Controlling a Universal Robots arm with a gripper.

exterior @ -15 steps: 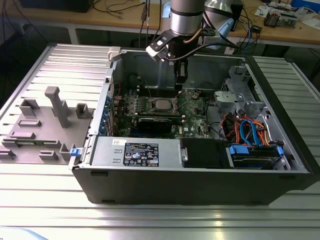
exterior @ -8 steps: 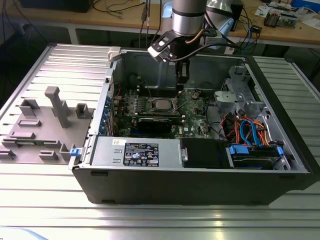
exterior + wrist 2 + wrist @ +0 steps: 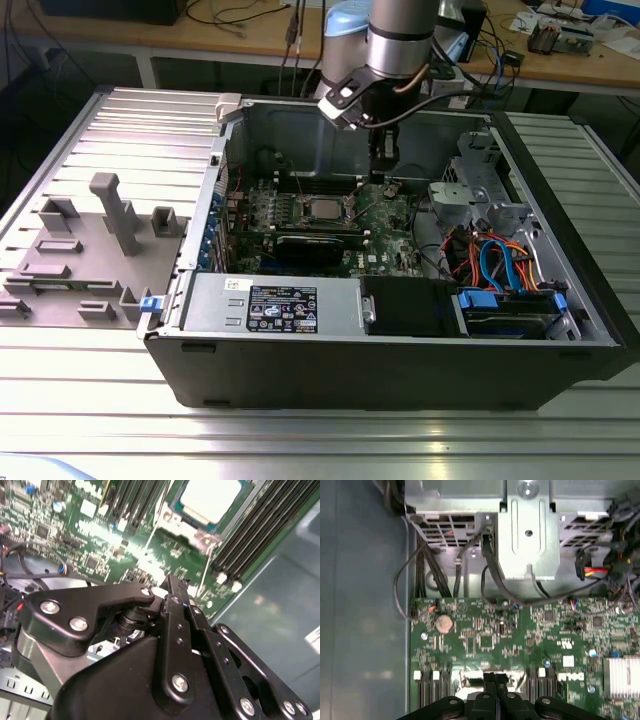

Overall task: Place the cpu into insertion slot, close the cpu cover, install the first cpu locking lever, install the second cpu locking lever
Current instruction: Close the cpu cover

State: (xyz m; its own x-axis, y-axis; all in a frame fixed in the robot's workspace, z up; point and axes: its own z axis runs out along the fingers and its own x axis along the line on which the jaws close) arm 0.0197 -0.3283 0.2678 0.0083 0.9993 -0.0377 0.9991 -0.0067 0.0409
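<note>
Jaws together and empty, aimed straight down over the motherboard (image 3: 395, 215) near the cpu (image 3: 322, 209).

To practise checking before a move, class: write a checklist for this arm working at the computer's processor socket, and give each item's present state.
1. Silver-grey square cpu seated in silvery-bordered square insertion slot: ok.
2. Thin silvery framed cpu cover lying flat: cannot tell.
3. Thin wire locking levers latched: cannot tell.
4. Black gripper shut and empty: ok.
5. Gripper clear of cpu, over green motherboard: ok.
</note>
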